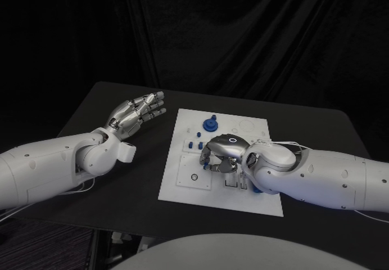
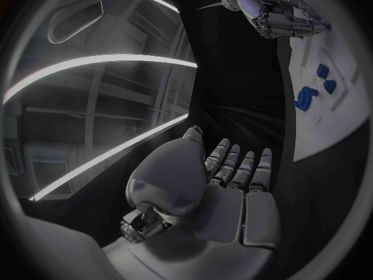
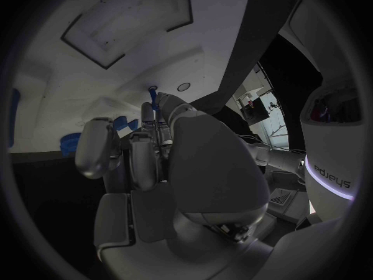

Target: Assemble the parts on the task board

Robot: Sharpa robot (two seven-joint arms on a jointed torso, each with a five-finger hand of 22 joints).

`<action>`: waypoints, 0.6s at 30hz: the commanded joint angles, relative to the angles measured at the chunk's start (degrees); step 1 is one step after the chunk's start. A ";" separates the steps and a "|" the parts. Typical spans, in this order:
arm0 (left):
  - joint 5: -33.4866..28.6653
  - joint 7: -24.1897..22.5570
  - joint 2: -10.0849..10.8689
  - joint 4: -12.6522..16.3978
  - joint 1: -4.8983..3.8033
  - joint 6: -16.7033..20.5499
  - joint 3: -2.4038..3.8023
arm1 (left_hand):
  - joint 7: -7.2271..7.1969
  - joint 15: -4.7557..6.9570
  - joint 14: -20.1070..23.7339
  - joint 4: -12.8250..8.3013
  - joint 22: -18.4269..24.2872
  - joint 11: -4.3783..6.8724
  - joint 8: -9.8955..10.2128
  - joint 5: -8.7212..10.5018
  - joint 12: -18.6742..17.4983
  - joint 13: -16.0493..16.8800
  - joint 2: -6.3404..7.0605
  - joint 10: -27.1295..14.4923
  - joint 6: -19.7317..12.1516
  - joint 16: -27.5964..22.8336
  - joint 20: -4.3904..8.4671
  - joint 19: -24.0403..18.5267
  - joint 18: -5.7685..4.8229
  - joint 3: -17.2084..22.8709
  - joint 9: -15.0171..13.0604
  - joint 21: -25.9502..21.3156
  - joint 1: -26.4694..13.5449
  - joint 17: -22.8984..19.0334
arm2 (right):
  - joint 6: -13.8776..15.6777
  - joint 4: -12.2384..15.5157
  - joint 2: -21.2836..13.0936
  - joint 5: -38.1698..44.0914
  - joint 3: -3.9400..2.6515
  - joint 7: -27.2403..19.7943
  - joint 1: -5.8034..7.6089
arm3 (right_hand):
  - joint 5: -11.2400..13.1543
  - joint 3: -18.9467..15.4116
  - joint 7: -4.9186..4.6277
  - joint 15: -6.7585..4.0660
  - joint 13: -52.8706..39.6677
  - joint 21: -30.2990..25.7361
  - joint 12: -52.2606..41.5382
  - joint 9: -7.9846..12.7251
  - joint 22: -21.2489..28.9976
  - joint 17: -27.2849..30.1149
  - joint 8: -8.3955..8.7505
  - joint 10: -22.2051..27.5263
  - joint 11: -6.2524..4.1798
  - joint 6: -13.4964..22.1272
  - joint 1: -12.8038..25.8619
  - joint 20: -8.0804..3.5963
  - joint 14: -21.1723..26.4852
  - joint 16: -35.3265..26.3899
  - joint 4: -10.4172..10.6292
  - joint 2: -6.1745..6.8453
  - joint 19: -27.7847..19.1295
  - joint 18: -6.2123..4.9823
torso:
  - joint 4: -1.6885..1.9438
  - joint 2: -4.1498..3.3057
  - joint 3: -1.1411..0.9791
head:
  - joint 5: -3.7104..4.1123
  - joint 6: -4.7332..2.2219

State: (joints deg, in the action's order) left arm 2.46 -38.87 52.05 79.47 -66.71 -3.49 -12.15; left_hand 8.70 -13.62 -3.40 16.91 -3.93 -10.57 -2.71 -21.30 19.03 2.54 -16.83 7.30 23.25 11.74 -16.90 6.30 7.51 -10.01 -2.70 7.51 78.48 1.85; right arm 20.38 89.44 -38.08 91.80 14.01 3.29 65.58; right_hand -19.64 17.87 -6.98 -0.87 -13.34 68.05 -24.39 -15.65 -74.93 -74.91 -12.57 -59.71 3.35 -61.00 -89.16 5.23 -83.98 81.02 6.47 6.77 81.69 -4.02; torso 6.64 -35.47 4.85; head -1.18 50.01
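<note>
one small blue part (image 3: 153, 96) sits pinched upright at the fingertips of the right robot hand (image 1: 220, 153), directly over the middle of the task board (image 1: 182, 185); the left robot hand (image 1: 138, 114) hovers spread and empty, well apart over the table (image 1: 121, 185).

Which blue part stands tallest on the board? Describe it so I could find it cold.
Start at the white task board mid-table, then go to its far edge, beyond the right hand. The blue part there is a wide disc with a raised hub, a small blue peg right beside it; the other blue pieces nearby are small and low.
</note>
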 commanded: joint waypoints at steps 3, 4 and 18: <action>-0.10 -3.49 -0.17 0.00 0.09 -0.95 0.05 | 3.28 -0.21 -0.34 -0.04 -0.05 -0.52 -0.38 -0.26 0.33 0.09 0.02 0.00 0.40 0.10 0.01 0.36 -1.03 0.43 -0.06 0.37 0.60 0.06 | -0.39 -0.20 0.12 0.43 0.01 0.27 -0.27 | 0.17 0.06 -0.02 -0.23 -0.07 -0.07 -0.05 -0.08 -8.78 -1.25 0.20 -0.63 -0.13 0.33 -0.26 -0.32 -1.95 -0.18 -0.32 -0.47 0.03 -0.72 | 0.00 -0.03 0.00 | -0.06 -0.01; -0.10 -3.45 -0.19 -0.02 0.09 -0.96 0.05 | 3.28 -0.21 -0.34 -0.04 -0.05 -0.52 -0.38 -0.26 0.33 0.09 0.02 0.00 0.40 0.10 0.01 0.36 -1.03 0.43 -0.06 0.37 0.60 0.06 | -0.43 -0.21 0.15 0.43 0.01 0.27 -0.28 | 0.17 0.06 -0.02 -0.23 -0.07 -0.07 -0.05 -0.08 -8.78 -1.25 0.20 -0.63 -0.13 0.33 -0.26 -0.32 -1.95 -0.18 -0.32 -0.47 0.03 -0.72 | -0.01 -0.02 -0.01 | -0.10 -0.01; -0.10 -3.08 -0.29 -0.15 0.10 -1.16 0.05 | 3.31 -0.25 -0.35 -0.06 -0.07 -0.55 -0.39 -0.34 0.35 0.09 0.01 0.01 0.43 0.11 0.01 0.40 -1.06 0.50 -0.06 0.42 0.64 0.06 | -1.67 -0.53 0.18 0.43 0.01 0.94 -0.60 | 0.23 0.18 -0.13 -0.16 0.04 -0.74 0.24 -0.18 -8.59 -0.66 0.47 -0.50 -0.01 0.64 -0.37 -0.29 -1.72 -0.61 -0.55 -0.43 -0.25 -0.85 | 0.03 0.02 0.01 | -0.16 -0.01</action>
State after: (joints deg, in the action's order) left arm 2.46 -38.87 51.86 79.29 -66.70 -3.79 -12.14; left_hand 8.70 -13.83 -3.60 16.74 -3.92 -10.57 -2.71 -21.30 19.02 2.54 -16.83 7.29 23.25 11.73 -16.90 6.30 7.51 -9.84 -2.69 7.73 78.48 1.85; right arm 20.26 89.10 -37.82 91.81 13.85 3.24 65.37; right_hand -19.42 18.11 -7.18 -0.87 -13.32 67.67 -24.21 -15.82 -74.92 -74.91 -12.31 -59.81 3.25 -60.79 -89.37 5.23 -83.98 80.76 6.23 6.57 81.69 -4.02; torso 6.63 -35.48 4.87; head -1.33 50.01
